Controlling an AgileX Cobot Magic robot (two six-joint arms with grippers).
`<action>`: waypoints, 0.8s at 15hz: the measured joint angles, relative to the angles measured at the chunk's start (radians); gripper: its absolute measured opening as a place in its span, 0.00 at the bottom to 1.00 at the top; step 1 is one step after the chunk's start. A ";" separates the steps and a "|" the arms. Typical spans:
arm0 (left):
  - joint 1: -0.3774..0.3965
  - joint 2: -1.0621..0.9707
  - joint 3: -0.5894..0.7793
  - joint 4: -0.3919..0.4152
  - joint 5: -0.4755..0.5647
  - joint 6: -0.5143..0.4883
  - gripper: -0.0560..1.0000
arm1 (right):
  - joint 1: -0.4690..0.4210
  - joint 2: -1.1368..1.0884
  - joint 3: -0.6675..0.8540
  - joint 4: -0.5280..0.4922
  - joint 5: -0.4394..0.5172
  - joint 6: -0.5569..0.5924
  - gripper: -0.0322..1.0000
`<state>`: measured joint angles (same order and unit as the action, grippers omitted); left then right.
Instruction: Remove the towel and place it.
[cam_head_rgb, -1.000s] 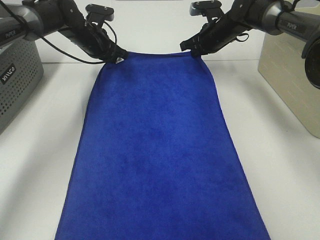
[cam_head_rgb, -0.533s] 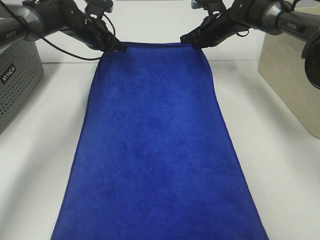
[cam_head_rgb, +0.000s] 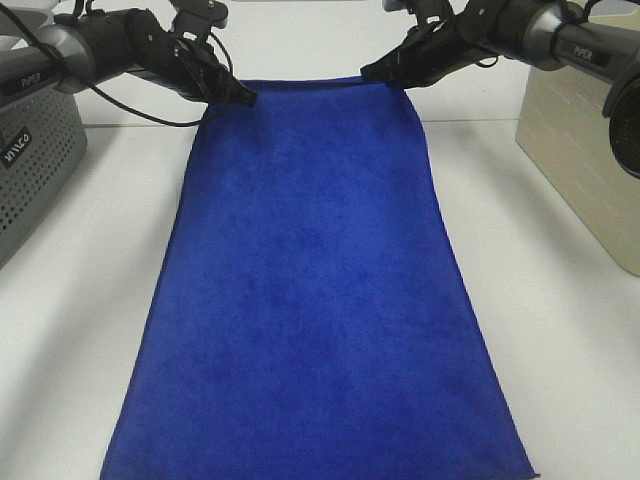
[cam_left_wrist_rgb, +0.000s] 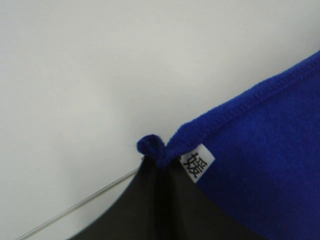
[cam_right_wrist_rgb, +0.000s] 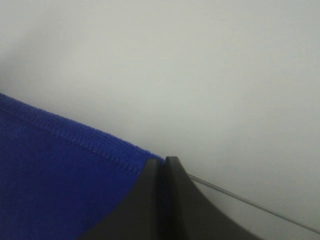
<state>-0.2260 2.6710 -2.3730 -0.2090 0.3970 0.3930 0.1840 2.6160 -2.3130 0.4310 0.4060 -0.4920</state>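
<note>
The deep blue towel (cam_head_rgb: 310, 280) stretches from the far side of the white table toward the near edge, its far end lifted. My left gripper (cam_head_rgb: 243, 98) is shut on its far left corner, where the small white tag (cam_left_wrist_rgb: 197, 162) shows in the left wrist view beside the pinched towel (cam_left_wrist_rgb: 260, 145). My right gripper (cam_head_rgb: 370, 73) is shut on the far right corner; the right wrist view shows the closed fingertips (cam_right_wrist_rgb: 162, 165) pinching the towel's hem (cam_right_wrist_rgb: 65, 175).
A grey perforated basket (cam_head_rgb: 30, 160) stands at the left edge of the table. A beige basket (cam_head_rgb: 590, 150) stands at the right edge. The white table (cam_head_rgb: 560, 330) lies bare on both sides of the towel.
Both grippers have moved up and away with the towel's far corners, lifting that end. The towel has slid farther from the near edge, so its near hem now shows.
</note>
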 joint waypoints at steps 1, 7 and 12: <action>0.000 0.000 0.000 0.001 0.000 0.000 0.07 | 0.000 0.000 0.000 0.001 -0.003 -0.001 0.05; 0.000 0.024 0.000 0.003 -0.021 0.000 0.07 | 0.000 0.030 0.000 0.010 -0.017 -0.019 0.05; -0.001 0.062 0.000 0.004 -0.095 0.000 0.07 | 0.003 0.083 0.000 0.014 -0.054 -0.024 0.05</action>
<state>-0.2270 2.7330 -2.3730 -0.2050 0.3020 0.3930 0.1870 2.6990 -2.3130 0.4450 0.3520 -0.5160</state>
